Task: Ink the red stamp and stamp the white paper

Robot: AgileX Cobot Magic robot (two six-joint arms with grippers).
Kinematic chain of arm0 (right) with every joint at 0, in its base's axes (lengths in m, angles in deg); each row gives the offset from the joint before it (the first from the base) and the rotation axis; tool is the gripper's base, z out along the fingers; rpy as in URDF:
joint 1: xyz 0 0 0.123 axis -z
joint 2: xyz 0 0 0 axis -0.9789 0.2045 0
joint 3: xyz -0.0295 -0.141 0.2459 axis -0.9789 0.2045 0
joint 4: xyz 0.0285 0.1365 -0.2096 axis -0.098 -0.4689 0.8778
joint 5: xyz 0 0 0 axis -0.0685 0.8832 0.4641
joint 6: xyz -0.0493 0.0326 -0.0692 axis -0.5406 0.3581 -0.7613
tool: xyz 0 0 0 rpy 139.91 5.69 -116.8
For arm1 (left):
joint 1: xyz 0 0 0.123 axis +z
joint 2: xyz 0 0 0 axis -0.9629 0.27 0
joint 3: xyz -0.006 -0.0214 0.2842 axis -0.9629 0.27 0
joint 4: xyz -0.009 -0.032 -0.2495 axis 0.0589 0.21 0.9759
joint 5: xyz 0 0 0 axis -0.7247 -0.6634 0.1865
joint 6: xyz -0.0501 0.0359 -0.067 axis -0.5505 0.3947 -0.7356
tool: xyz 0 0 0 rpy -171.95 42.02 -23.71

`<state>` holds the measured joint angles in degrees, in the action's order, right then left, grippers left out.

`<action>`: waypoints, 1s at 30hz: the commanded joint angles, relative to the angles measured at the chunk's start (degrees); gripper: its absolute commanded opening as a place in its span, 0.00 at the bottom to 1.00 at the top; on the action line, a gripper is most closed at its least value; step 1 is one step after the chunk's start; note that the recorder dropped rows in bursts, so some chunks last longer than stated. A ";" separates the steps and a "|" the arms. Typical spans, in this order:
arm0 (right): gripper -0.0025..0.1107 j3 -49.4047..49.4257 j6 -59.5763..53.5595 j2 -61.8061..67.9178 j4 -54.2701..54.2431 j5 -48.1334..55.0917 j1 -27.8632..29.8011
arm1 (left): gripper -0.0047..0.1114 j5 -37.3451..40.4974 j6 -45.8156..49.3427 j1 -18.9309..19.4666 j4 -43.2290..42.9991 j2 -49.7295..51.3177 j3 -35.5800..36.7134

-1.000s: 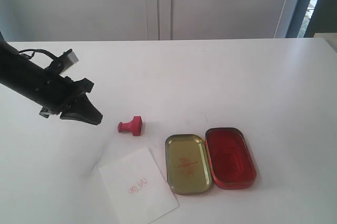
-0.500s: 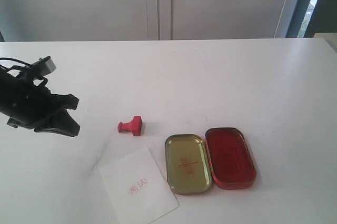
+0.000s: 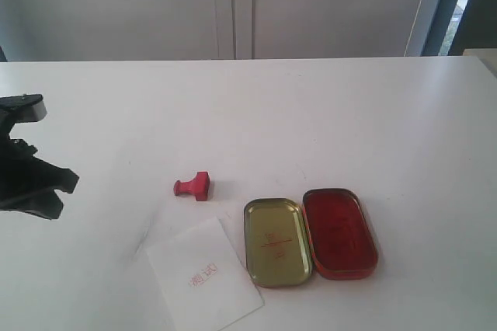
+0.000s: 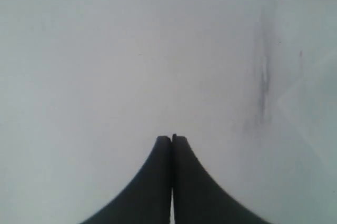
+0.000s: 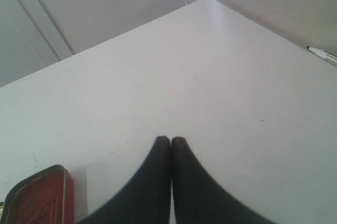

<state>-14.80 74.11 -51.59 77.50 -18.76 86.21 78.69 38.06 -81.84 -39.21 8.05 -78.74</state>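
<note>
Left gripper [image 4: 172, 140]: I am seeing it clenched on nothing, hanging far out on the lid side of the ink pad tin [image 3: 339, 231].
Right gripper [image 5: 170, 140]: clenched and empty, hovering with the tin's corner just in view.
Red stamp [image 3: 194, 186]: lying on its side, past the gold lid [image 3: 277, 241] from the tin, well apart.
White paper [image 3: 203, 275]: lying beside the lid, away from the tin, carrying a red mark.
Risk: I am judging that the tipped stamp could be smearing wet ink onto the table [image 3: 326, 113]; any re-grip could roll it.
Change: the left arm is drawing farther from the tin than a second ago; stamp, paper and tin are staying put.
</note>
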 commanded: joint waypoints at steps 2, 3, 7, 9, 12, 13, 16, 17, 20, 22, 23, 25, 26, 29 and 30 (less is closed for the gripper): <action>0.02 0.27 -0.31 -0.25 0.28 -0.41 -0.24 | 0.04 -0.94 -7.85 -0.10 -9.25 -4.85 2.65; 0.02 0.27 -0.31 -0.25 0.28 -0.41 -0.24 | 0.04 -1.07 -9.55 -0.10 -10.81 -5.46 2.96; 0.02 0.27 -0.31 -0.25 0.28 -0.41 -0.24 | 0.04 -0.51 -11.76 -0.10 -13.95 -8.07 3.06; 0.02 0.27 -0.31 -0.25 0.28 -0.41 -0.24 | 0.04 -0.39 -11.76 -0.10 -14.08 -9.48 3.06; 0.02 0.27 -0.31 -0.25 0.28 -0.41 -0.24 | 0.04 0.29 -11.76 -0.10 -14.08 -11.36 3.06; 0.02 0.27 -0.31 -0.25 0.28 -0.41 -0.24 | 0.04 0.69 -11.76 -0.10 -14.08 -12.07 3.06; 0.02 0.27 -0.31 -0.25 0.28 -0.41 -0.24 | 0.04 2.22 -11.76 -0.10 -14.08 -14.10 3.21; 0.02 0.27 -0.31 -0.25 0.28 -0.41 -0.24 | 0.04 2.10 -11.76 -0.10 -14.08 -14.92 3.61; 0.02 0.27 -0.31 -0.25 0.28 -0.41 -0.24 | 0.04 0.99 -11.76 -0.10 -14.08 -17.77 5.85; 0.02 0.27 -0.31 -0.25 0.28 -0.41 -0.24 | 0.04 0.46 -11.76 -0.10 -14.08 -19.93 7.86; 0.02 0.27 -0.31 -0.25 0.28 -0.41 -0.24 | 0.04 0.46 -11.76 -0.10 -14.08 -20.99 8.96; 0.02 0.27 -0.31 -0.25 0.28 -0.41 -0.24 | 0.04 0.22 -11.76 -0.10 -14.08 -22.99 10.86; 0.02 0.27 -0.31 -0.25 0.28 -0.41 -0.24 | 0.04 -0.41 -11.76 -0.10 -14.08 -24.20 11.90; 0.02 0.27 -0.31 -0.25 0.28 -0.41 -0.24 | 0.04 -1.62 -11.76 -0.10 -14.08 -27.73 14.11; 0.02 0.27 -0.31 -0.25 0.28 -0.41 -0.24 | 0.04 -1.72 -11.76 -0.10 -14.08 -28.97 14.48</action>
<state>-14.80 74.11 -51.59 77.50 -18.76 86.21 77.32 26.77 -81.84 -53.59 -17.61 -65.72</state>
